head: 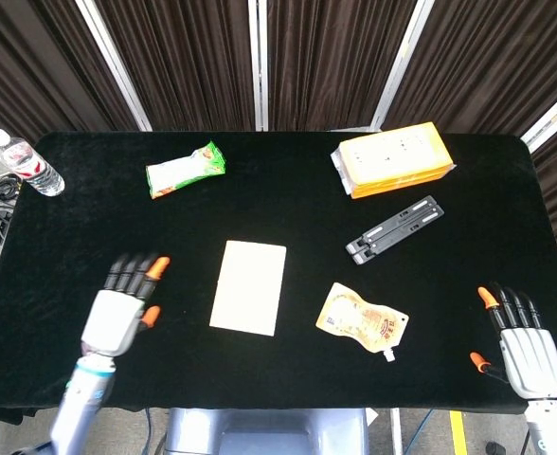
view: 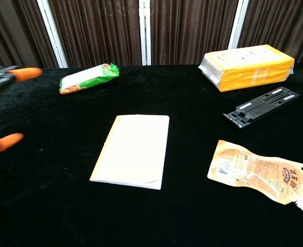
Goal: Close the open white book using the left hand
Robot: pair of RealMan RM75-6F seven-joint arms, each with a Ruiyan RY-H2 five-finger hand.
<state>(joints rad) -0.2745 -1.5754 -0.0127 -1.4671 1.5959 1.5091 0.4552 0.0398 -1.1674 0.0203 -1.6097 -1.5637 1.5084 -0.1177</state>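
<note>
Black table (head: 288,161), biggest thing in frame. Orange-and-white pack (head: 393,158) at far right; print on top too small to read. White book (head: 249,286) lies closed and flat at table centre, cover up, nothing touching it. Left hand (head: 117,313) well left of the book, blurred, fingers spread, holding nothing. Right hand (head: 523,347) at near right edge, fingers apart, empty. Black folding stand (head: 395,229) below the pack. Yellow spouted pouch (view: 259,173) right of book, label writing illegible. Green snack bag (view: 88,77) far left. Water bottle (head: 27,164) at left edge.
</note>
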